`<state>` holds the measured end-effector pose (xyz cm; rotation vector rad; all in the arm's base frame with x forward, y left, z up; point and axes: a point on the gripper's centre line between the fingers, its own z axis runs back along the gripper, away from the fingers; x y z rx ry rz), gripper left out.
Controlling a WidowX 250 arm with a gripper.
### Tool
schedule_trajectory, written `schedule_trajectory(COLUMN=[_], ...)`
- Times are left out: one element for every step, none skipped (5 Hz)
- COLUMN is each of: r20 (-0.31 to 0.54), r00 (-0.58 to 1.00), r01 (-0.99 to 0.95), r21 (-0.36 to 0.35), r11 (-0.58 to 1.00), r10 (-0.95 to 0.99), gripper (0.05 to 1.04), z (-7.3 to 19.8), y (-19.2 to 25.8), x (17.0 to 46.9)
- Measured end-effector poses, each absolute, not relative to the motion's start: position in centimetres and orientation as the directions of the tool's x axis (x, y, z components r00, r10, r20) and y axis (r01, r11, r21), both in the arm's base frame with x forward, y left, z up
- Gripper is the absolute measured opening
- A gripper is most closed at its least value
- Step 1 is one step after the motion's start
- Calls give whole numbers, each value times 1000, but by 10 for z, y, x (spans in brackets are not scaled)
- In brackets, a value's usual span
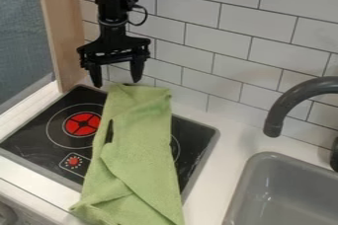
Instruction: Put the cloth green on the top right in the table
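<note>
Green, soft-looking fabric is making up the cloth (135, 155), which is lying lengthwise over the black stove (36, 130) and probably handling as light, limp and easily bunched, its raised fold at the upper end offering the likeliest hold. The claw (117, 82) is hanging released just by that end, its two fingers standing apart (whether either is touching the fabric, I'm not managing to tell). The cloth is hiding much of the right-hand burner (176, 146), while the bottom edge is cutting off its lower end.

No readable text, no legible labels or brands, no numbers that can be made out, no signs to read
</note>
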<state>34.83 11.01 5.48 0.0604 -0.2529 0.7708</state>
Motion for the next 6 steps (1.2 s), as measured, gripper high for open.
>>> schedule_trajectory(r20=[314,328,311,260,209,183], r00=[672,689,699,736,771,790], r01=[-698,-677,-675,-645,-610,-592], r21=[-33,-26,-13,-9,-30,-27], r11=[715,735,738,764,792,806], r10=[670,646,645,625,601,586], gripper=[998,998,998,998,998,954], z=[48,41,31,16,5,0], y=[130,136,155,157,151,149], x=[355,363,371,378,383,381])
